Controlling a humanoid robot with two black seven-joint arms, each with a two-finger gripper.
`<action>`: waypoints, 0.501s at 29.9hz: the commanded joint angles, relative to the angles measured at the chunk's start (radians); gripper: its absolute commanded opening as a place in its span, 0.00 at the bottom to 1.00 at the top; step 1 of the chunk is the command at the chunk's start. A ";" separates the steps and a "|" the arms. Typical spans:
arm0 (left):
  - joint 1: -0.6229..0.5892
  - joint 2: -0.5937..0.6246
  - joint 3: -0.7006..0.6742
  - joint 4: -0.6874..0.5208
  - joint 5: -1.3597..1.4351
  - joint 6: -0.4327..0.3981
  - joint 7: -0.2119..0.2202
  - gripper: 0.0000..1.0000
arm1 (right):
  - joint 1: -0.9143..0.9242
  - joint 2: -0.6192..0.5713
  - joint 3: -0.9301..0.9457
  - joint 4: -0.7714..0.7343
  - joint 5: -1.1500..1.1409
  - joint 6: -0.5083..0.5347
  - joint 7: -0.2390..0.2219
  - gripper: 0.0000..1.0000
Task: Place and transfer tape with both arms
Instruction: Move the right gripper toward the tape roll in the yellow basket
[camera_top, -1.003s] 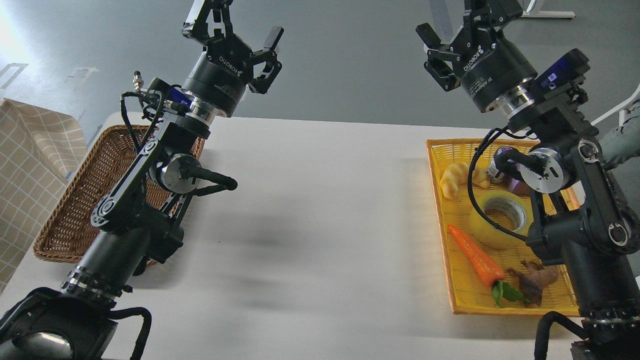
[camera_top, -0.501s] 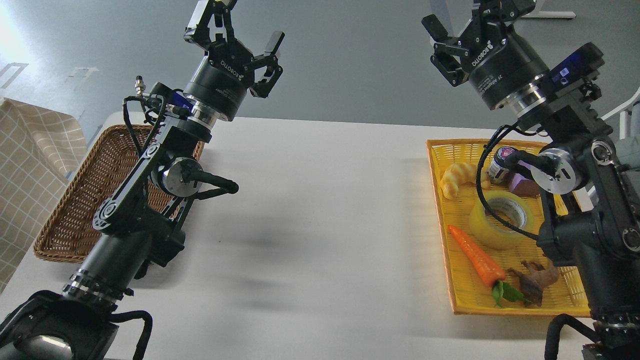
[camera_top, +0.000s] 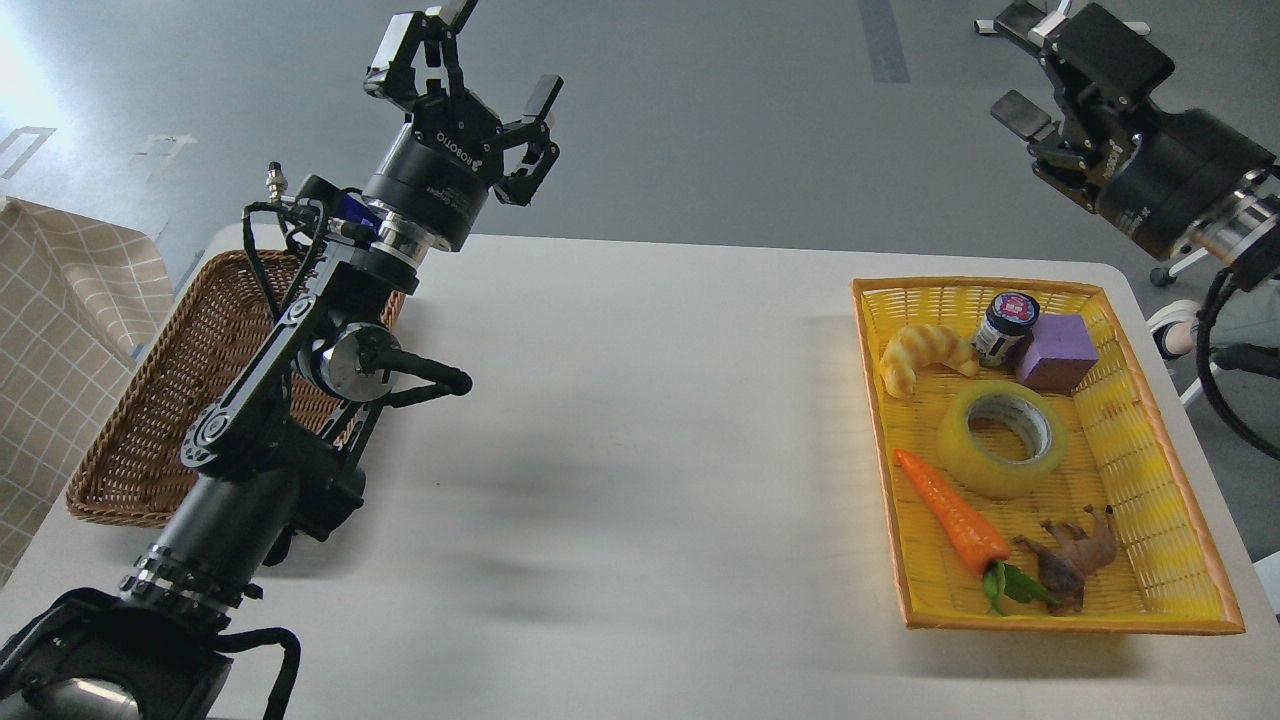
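The tape (camera_top: 1001, 437), a translucent yellow roll with a grey-white core, lies flat in the middle of the yellow tray (camera_top: 1180, 520) at the right of the table. My left gripper (camera_top: 468, 55) is open and empty, raised above the table's far left edge, over the far end of the brown wicker basket (camera_top: 150, 420). My right gripper (camera_top: 1022, 62) is open and empty, raised high at the upper right, beyond the tray's far edge and well above the tape.
In the yellow tray with the tape lie a yellow croissant toy (camera_top: 920, 357), a small jar (camera_top: 1003, 327), a purple block (camera_top: 1056, 352), an orange carrot (camera_top: 955, 515) and a brown animal figure (camera_top: 1072, 560). A checked cloth (camera_top: 60, 330) hangs at the far left.
My right arm has swung to the right, off the tray, so the tape, jar and purple block now show unobstructed. My left arm has barely moved.
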 joint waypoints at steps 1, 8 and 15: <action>0.000 0.001 0.000 0.000 0.000 0.001 0.000 0.98 | -0.058 -0.110 -0.003 0.031 -0.097 0.000 0.009 1.00; 0.002 -0.002 0.000 0.000 0.000 0.004 0.000 0.98 | -0.121 -0.251 -0.002 0.062 -0.143 -0.002 0.020 1.00; 0.009 0.001 0.000 0.000 0.000 0.004 0.000 0.98 | -0.153 -0.297 0.052 0.062 -0.174 -0.011 0.047 1.00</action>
